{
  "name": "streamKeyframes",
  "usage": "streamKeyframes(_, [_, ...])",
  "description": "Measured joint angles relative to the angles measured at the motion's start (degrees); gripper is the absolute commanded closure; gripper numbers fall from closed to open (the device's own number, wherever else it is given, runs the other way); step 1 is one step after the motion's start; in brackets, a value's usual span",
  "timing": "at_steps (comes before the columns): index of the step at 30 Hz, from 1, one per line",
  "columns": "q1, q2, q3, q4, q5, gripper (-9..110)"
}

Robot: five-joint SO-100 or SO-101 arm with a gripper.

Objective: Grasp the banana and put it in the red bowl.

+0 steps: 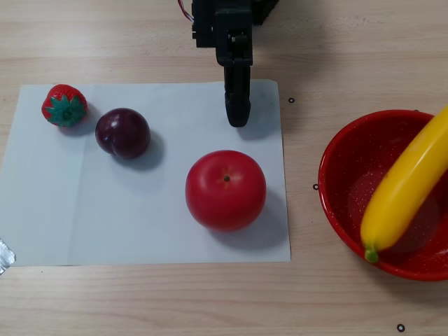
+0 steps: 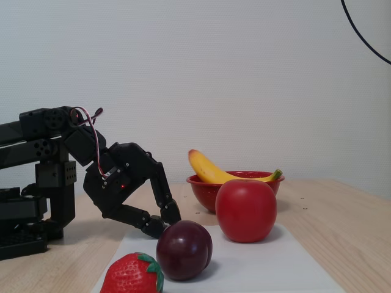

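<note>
White paper sheet [image 1: 140, 231] covers bench's left-centre. Red bowl [image 1: 343, 168] at right edge holds banana [image 1: 402, 189], lying across the rim. Red apple [image 1: 225, 190], plum [image 1: 122, 132], strawberry [image 1: 64, 105] on sheet. Gripper [image 1: 238, 120] near far edge, narrow, holding nothing.

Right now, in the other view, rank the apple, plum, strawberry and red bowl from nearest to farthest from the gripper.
1. Red apple, just below the gripper, on the paper.
2. Plum, to its left.
3. Red bowl, to the right, off the paper, holding the banana.
4. Strawberry, far left corner of the paper.
</note>
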State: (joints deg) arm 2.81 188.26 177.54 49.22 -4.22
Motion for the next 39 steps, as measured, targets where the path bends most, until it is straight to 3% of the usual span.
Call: streamKeyframes(39, [2.9, 0.0, 0.0, 0.9, 4.0, 101])
